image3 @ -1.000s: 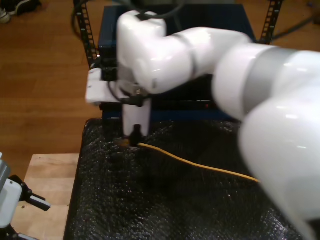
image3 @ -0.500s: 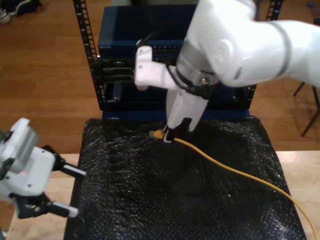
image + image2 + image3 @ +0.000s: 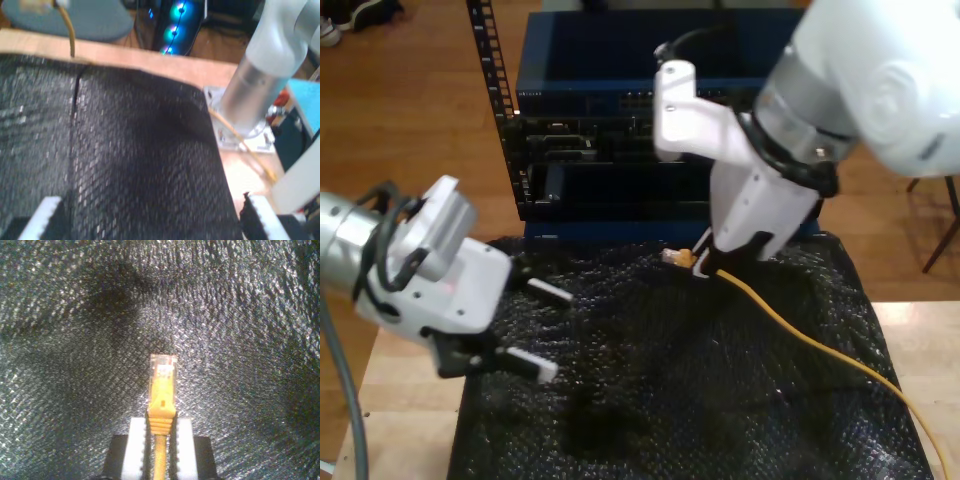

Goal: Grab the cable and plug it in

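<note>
1. my second gripper [image 3: 160, 450] is clamping the long thin yellow-orange network cable [image 3: 790, 325] just behind its small clear plastic plug [image 3: 163, 369]; the jaws are closed on the ribbed boot, with the plug sticking out past the pads.
2. the plug is hanging high above the crinkled black bubble-wrap mat [image 3: 650, 400], near the mat edge that is facing the dark blue equipment rack [image 3: 620, 110].
3. the rest of the cable is trailing away from the rack across the mat and running off the mat's far corner from the rack.
4. my first gripper [image 3: 530, 335] is hovering over the mat's side, well apart from the plug; its white toothed fingers [image 3: 42, 217] are spread wide with nothing between them.
5. progress, as i'm judging it: the grab is done, the plug-in is not. the plug is sitting short of the rack's face and not yet in any port.
6. what's left: carrying the plug toward the rack, lining it up with a socket, pushing it home. which socket is too blurred to tell.
</note>
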Available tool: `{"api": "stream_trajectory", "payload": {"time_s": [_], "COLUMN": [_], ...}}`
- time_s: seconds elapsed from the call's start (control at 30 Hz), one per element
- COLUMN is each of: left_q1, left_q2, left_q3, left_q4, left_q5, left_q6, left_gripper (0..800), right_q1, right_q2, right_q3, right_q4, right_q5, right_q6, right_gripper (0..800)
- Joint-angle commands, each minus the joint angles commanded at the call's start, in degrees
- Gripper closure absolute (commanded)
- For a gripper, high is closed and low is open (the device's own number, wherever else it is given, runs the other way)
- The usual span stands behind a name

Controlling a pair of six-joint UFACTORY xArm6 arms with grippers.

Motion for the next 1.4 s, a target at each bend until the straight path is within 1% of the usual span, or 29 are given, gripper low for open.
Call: {"api": "stream_trajectory", "payload": {"time_s": [0.17,0.33,0.5,0.67,0.83,1.0,1.17,1.23,1.3,1.4], "left_q1": [-5.54,-10.81,-13.89,-15.56,-15.74,-17.93,-18.55,-18.55,-18.55,-18.55], "left_q2": [0.00,0.00,0.00,0.18,0.88,0.79,0.70,0.79,0.79,0.88], "left_q3": [-0.09,-0.79,-0.97,-1.49,-2.55,-2.90,-2.90,-2.90,-2.90,-2.90], "left_q4": [-2.11,-3.16,-6.59,-9.41,-9.49,-9.93,-10.02,-10.11,-10.02,-10.02], "left_q5": [-4.13,-6.77,-8.62,-9.41,-11.69,-12.13,-12.13,-12.13,-12.13,-12.13], "left_q6": [-2.29,-3.78,-3.78,-3.69,-3.87,-3.87,-3.78,-3.78,-3.78,-3.78], "left_gripper": [0,0,0,0,0,0,10,31,36,78], "right_q1": [-3.25,-4.31,-4.31,-4.40,-4.40,-4.31,-4.22,-4.13,-4.13,-4.04], "right_q2": [-3.16,-6.86,-7.12,-7.30,-7.21,-7.21,-7.12,-7.12,-7.03,-6.95], "right_q3": [2.64,5.98,7.65,7.82,7.65,7.47,7.30,7.21,7.03,6.59], "right_q4": [2.29,3.52,3.69,4.84,5.10,5.71,6.24,6.24,6.24,6.24], "right_q5": [2.37,2.55,2.55,2.55,2.55,2.55,2.46,2.37,2.37,2.29], "right_q6": [-2.02,-2.90,-2.90,-3.25,-3.16,-3.16,-3.16,-3.16,-3.16,-3.16], "right_gripper": [797,797,797,797,797,797,797,797,797,797]}}
